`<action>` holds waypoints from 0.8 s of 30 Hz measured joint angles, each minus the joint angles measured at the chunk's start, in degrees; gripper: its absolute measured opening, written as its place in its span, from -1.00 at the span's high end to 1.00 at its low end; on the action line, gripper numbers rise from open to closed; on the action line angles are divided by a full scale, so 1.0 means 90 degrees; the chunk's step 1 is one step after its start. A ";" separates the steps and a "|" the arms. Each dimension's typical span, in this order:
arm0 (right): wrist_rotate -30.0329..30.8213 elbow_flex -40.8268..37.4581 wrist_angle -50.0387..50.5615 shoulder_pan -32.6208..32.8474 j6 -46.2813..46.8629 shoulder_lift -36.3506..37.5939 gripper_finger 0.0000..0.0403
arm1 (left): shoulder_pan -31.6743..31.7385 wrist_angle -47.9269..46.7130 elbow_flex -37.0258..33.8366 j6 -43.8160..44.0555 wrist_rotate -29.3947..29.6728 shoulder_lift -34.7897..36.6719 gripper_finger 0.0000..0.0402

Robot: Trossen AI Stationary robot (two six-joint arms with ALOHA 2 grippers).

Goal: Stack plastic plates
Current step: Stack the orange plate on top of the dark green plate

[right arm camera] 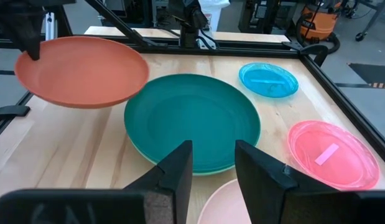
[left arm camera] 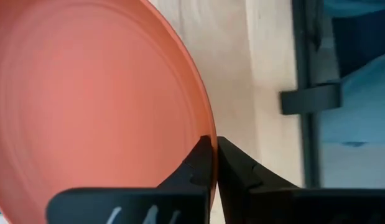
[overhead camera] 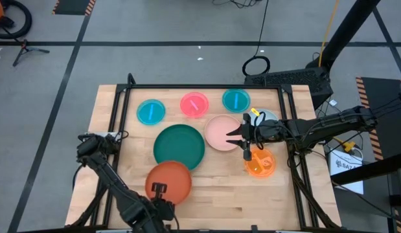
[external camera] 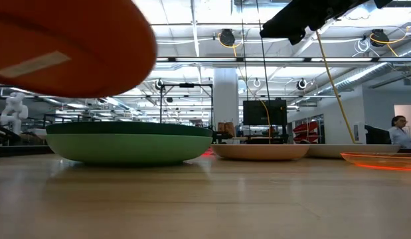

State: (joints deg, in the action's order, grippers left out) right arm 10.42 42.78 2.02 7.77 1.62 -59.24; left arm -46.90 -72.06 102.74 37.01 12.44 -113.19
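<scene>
The red-orange medium plate (overhead camera: 169,180) is in my left gripper (overhead camera: 159,189), near the table's near edge, beside the dark green large plate (overhead camera: 179,145). The dark green plate (right arm camera: 192,121) lies in a light green one (external camera: 125,149). My right gripper (overhead camera: 242,134) is open and hovers over the pale pink plate (overhead camera: 221,132). A cyan small plate (overhead camera: 150,111), a hot pink one (overhead camera: 194,105) and a second cyan one (overhead camera: 236,99) lie in a row along the far side. The orange small plate (overhead camera: 260,164) lies to the right. A pale plate (overhead camera: 269,118) is partly hidden by the right arm. My left gripper (left arm camera: 216,142) is shut on the red-orange plate's rim (left arm camera: 201,124), pinched between the two fingers at the plate's near side. The plate (right arm camera: 80,68) is lifted clear of the table and sits about level, seen high up in the low view (external camera: 66,46).
A black frame (overhead camera: 206,87) runs around the table's far and side edges. Bare wood (overhead camera: 219,194) lies along the near side between the red-orange and orange plates. A person (external camera: 399,129) stands in the room far beyond the table.
</scene>
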 joint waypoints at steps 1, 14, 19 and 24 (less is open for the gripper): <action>0.0001 0.0000 0.0000 -0.0002 -0.0020 0.0000 0.43 | 0.0057 0.0011 0.0000 -0.0204 0.0077 0.0000 0.95; 0.0000 0.0000 -0.0002 -0.0002 -0.0086 0.0000 0.43 | 0.0912 -0.0383 0.0000 -0.2397 0.0805 0.0000 0.95; 0.0000 0.0000 -0.0002 -0.0001 -0.0087 -0.0001 0.43 | 0.1224 -0.0571 -0.0003 -0.2913 0.0810 0.0001 0.95; -0.0008 0.0000 0.0012 -0.0002 -0.0062 -0.0002 0.43 | 0.1484 -0.0391 -0.0239 -0.3117 0.0809 0.0315 0.95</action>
State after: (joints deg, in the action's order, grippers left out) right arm 10.35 42.78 2.13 7.75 1.06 -59.27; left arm -33.54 -75.58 100.59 8.96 19.72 -110.35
